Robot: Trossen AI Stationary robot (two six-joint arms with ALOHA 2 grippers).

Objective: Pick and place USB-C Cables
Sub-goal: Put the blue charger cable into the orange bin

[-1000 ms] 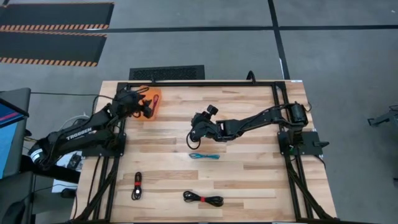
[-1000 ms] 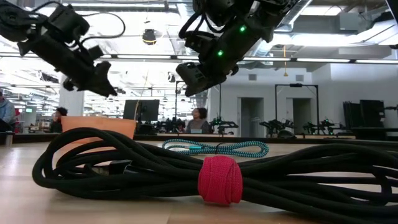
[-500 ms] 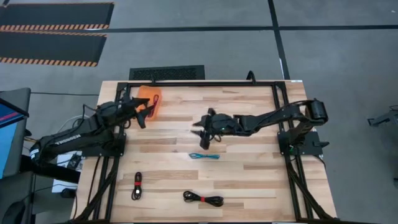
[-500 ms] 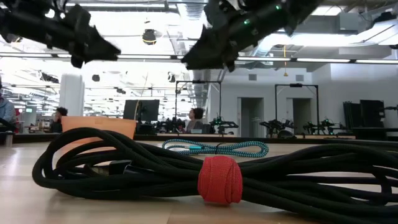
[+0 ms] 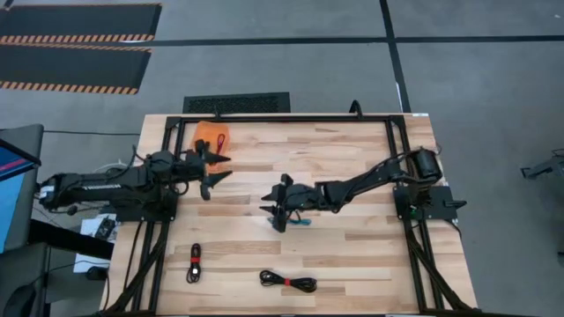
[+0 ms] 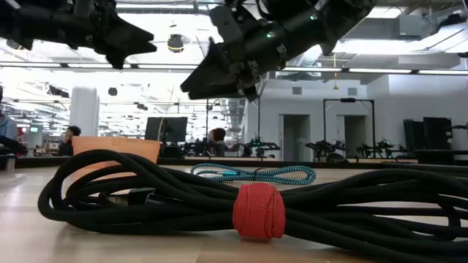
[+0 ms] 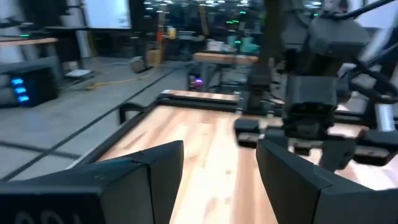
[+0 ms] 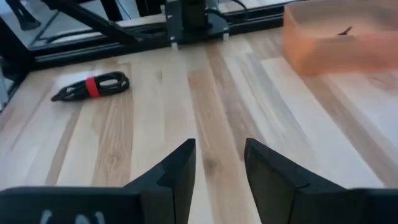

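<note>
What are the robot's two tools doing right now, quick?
Left tool: open, holding nothing, near the orange bin.
Right tool: open, holding nothing, above the teal cable.

Light wood table (image 5: pixel 352 255), orange bin (image 5: pixel 211 137), teal-and-black braided cable (image 6: pixel 256 173) under the black right gripper (image 5: pixel 271 209), two black cables with red ties (image 5: pixel 287 282) (image 5: pixel 194 262), black left gripper (image 5: pixel 218 167).

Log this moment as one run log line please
right gripper: open, over teal cable | left gripper: open, empty, near orange bin | table: two black cables
</note>
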